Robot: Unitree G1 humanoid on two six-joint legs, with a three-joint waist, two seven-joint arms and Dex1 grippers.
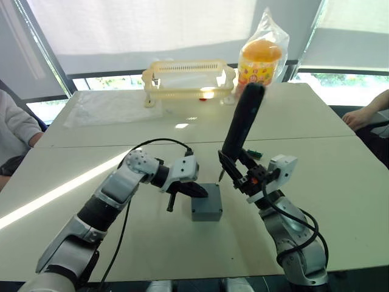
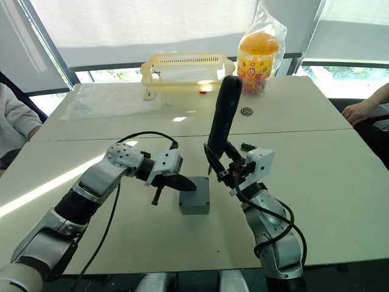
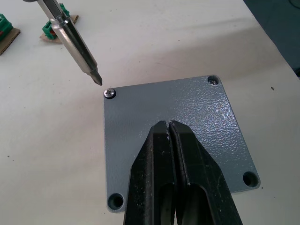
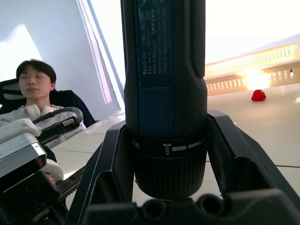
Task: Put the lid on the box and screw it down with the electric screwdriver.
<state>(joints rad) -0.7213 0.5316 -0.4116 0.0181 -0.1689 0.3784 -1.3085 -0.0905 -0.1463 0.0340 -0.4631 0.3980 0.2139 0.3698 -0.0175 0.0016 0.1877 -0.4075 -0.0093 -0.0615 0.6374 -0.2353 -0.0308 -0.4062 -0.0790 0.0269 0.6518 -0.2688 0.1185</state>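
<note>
- My left gripper (image 3: pixel 169 129) has its two black fingers pressed together with nothing between them, tips resting on the lid (image 3: pixel 197 112) near its middle.
- The lid lies flat on the box (image 1: pixel 206 204), directly under those tips, and the box stands on the table (image 1: pixel 340 176) between my two arms.
- My right gripper (image 4: pixel 164 154) is clamped around the electric screwdriver (image 1: pixel 242 121) low on its body. The tool rises steeply above the claw, and its metal bit (image 3: pixel 77 44) points down toward a corner of the box.
- The bit tip hangs just above a screw (image 3: pixel 109 93) in a lid corner near my left fingertips, not yet touching it.
- The other three corner holes look empty, though one has something small in it I cannot make out.
- I judge the lid rigid, light and textured, likely to slide or twist under torque, so pressing down on its centre suits it.
- The screwdriver looks stiff and top-heavy. My low grip near the chuck should steady the tip.
</note>
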